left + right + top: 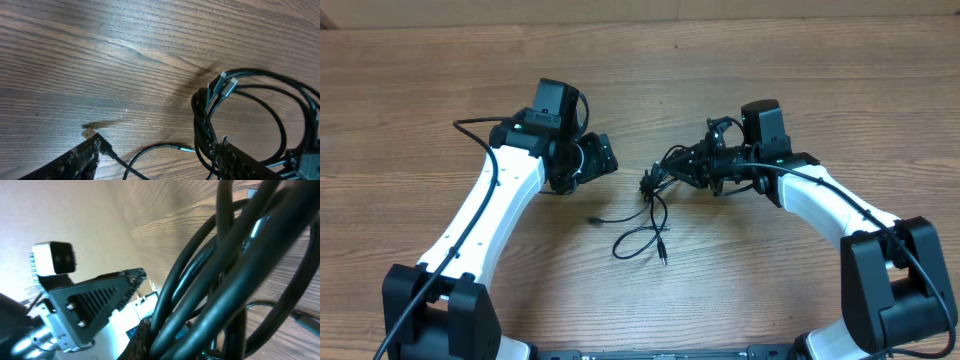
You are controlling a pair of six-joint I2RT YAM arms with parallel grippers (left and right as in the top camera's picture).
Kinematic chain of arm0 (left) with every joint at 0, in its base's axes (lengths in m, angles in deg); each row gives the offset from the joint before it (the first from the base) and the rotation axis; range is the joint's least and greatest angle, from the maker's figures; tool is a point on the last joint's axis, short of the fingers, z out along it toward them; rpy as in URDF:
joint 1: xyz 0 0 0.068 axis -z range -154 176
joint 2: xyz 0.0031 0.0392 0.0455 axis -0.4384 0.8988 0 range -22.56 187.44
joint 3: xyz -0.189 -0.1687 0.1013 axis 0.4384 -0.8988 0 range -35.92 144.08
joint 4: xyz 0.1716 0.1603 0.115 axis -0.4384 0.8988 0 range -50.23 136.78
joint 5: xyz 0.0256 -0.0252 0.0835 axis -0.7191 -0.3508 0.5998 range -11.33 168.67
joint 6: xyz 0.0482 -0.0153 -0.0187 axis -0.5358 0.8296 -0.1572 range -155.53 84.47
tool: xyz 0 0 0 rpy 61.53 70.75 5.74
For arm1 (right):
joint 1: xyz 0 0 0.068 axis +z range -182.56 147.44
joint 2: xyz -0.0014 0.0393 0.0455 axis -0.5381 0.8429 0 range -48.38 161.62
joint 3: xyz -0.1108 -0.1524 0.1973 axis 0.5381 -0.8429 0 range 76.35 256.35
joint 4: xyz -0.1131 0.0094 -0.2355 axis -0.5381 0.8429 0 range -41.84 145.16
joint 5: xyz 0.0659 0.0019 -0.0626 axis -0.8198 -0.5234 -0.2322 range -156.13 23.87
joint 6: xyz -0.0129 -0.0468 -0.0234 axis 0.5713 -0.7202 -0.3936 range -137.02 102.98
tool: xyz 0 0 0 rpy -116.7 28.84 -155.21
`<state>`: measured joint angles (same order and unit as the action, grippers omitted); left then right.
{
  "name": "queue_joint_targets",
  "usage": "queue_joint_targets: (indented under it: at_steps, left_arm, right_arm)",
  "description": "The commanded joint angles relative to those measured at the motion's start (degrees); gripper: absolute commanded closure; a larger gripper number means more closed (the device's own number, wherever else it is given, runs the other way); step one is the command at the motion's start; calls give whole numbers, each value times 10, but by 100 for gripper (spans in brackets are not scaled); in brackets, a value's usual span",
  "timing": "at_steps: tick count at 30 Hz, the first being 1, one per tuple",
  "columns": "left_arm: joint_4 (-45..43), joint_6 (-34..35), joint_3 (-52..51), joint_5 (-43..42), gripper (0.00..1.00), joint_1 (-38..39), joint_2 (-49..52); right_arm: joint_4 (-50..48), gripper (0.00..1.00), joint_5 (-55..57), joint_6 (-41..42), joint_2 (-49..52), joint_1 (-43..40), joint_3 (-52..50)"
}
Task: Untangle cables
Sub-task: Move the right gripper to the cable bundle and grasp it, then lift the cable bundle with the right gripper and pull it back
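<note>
The cables form a black bundle [657, 180] hanging from my right gripper [688, 172], which is shut on it well above the table. In the right wrist view the thick strands [235, 265] fill the frame over one dark finger [146, 339]. A strand trails from the bundle and loops on the wood [642, 238], ending in small plugs. My left gripper [608, 158] stands open to the left of the bundle. In its wrist view the bundle [212, 112] with a silvery plug [229, 86] shows beyond the right finger [245, 161], and a loose plug [106, 148] beyond the left finger [80, 161].
Bare wooden table [640, 60] all round. Both white arms [485, 215] reach in from the near edge. The left gripper [95, 300] and its camera show close by in the right wrist view.
</note>
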<state>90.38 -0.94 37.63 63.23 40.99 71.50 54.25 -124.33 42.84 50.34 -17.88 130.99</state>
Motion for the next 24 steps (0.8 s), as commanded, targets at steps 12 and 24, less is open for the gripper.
queue_joint_targets:
  at_steps: [12, 24]
  left_arm:
    - [6, 2, 4, 47, 17, 4, -15]
    - [5, 4, 4, 53, 18, 5, -15]
  right_arm:
    - [-36, 96, 60, -50, -16, 81, 12]
    - [259, 57, 387, -92, -16, 100, 12]
